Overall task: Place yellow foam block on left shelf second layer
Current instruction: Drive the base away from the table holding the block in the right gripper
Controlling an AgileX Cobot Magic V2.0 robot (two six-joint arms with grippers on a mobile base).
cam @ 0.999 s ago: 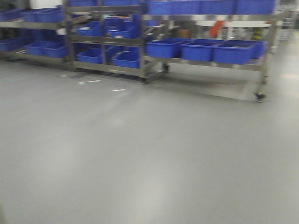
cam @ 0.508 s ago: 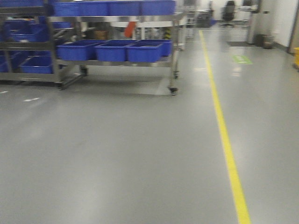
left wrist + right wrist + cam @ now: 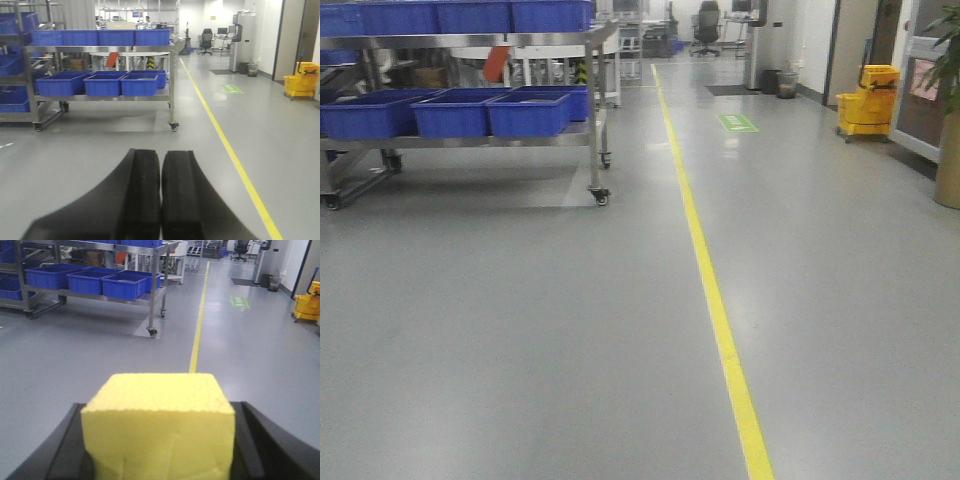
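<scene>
The yellow foam block (image 3: 159,426) fills the lower middle of the right wrist view, held between the black fingers of my right gripper (image 3: 159,412), which is shut on its two sides. My left gripper (image 3: 160,156) is shut, pads touching with nothing between them, and hangs above bare floor. A steel wheeled shelf rack (image 3: 592,120) stands ahead on the left with blue bins (image 3: 528,112) on its lower layer and more on top. The same rack (image 3: 171,75) shows in the left wrist view and, far off, the rack (image 3: 154,290) also shows in the right wrist view.
A yellow floor line (image 3: 715,300) runs away down the aisle. A yellow mop bucket (image 3: 868,100) and a large planter (image 3: 948,150) stand at the right wall. A green floor mark (image 3: 738,122), a bin (image 3: 787,83) and an office chair (image 3: 707,22) are far ahead.
The front view has swung to the right: the racks slid to the left edge of the frame. The yellow line moved towards the middle, and the mop bucket and planter came into view.
</scene>
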